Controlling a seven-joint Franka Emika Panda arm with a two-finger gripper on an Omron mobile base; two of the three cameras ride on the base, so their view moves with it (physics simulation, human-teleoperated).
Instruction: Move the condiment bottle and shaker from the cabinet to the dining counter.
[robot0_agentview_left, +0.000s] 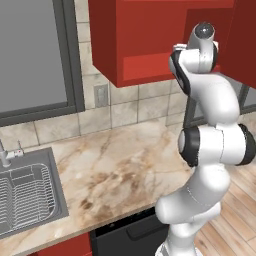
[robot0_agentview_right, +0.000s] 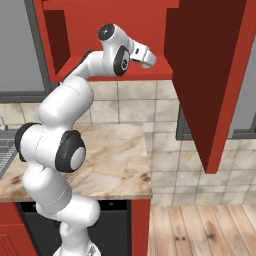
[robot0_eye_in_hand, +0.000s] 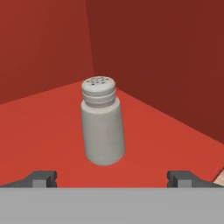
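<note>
claw (robot0_eye_in_hand: 112, 178) open | shaker (robot0_eye_in_hand: 101, 122): grey, upright, perforated top, cabinet (robot0_eye_in_hand: 166, 57) shelf

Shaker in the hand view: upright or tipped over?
Upright: the shaker stands base-down on the red cabinet shelf, perforated top up.

I can't read any text, labels or numbers; the shaker (robot0_eye_in_hand: 101, 122) ahead of the pincer (robot0_eye_in_hand: 112, 178) is unmarked.

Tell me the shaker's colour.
Plain light grey, with dark holes on top; the shaker shows best in the hand view.
</note>
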